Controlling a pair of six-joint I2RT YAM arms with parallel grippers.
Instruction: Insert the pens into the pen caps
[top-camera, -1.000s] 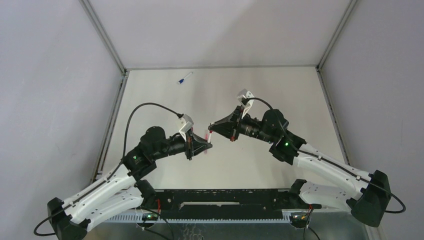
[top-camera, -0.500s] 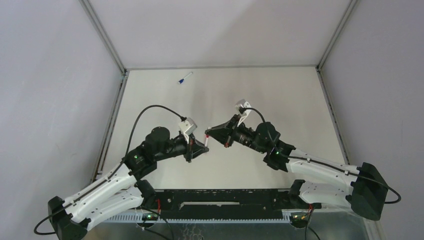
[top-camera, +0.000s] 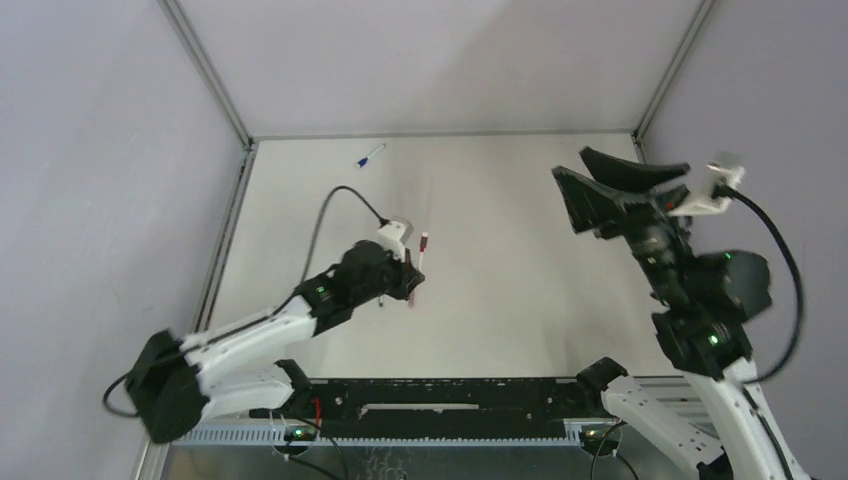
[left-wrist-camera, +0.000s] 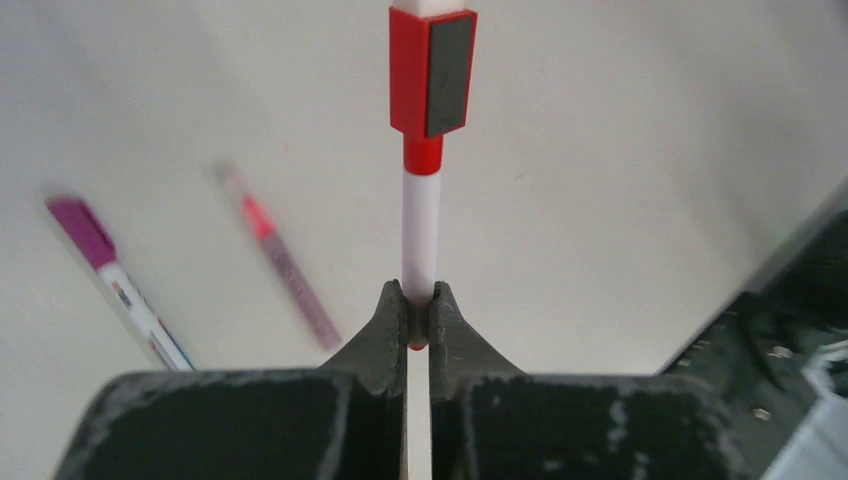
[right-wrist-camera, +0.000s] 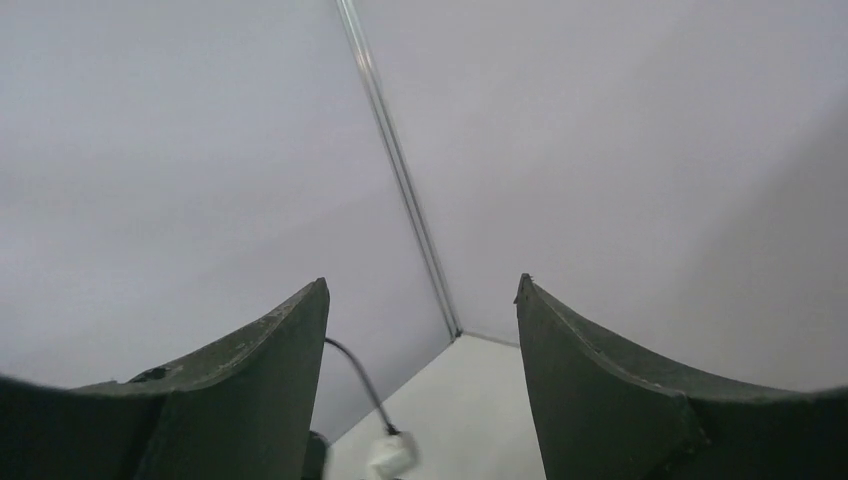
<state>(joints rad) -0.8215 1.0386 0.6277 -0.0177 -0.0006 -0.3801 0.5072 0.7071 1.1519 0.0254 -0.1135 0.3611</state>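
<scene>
Near the middle of the table (top-camera: 520, 220), the left gripper (left-wrist-camera: 420, 300) is clamped tight on the white barrel of a red-capped pen (left-wrist-camera: 421, 230). The pen points away from the wrist, with its red cap (left-wrist-camera: 432, 75) seated on the far end. A plain dark rectangle sits on that cap and carries no lettering.

Four pens show in all. One is the held pen. One blue-capped pen (top-camera: 369, 156) lies alone near the table's far edge, well apart from both arms. The left wrist view adds two more lying on the surface beneath the gripper: a purple-capped pen (left-wrist-camera: 110, 280) and, just beside it, a pink pen (left-wrist-camera: 285, 265). The pink one is too blurred to tell whether it is capped. Small coloured print runs along the purple-capped pen's barrel but cannot be read.

The right gripper (top-camera: 570, 163) is raised at the right side, its fingers (right-wrist-camera: 250, 370) spread wide with nothing between them.
</scene>
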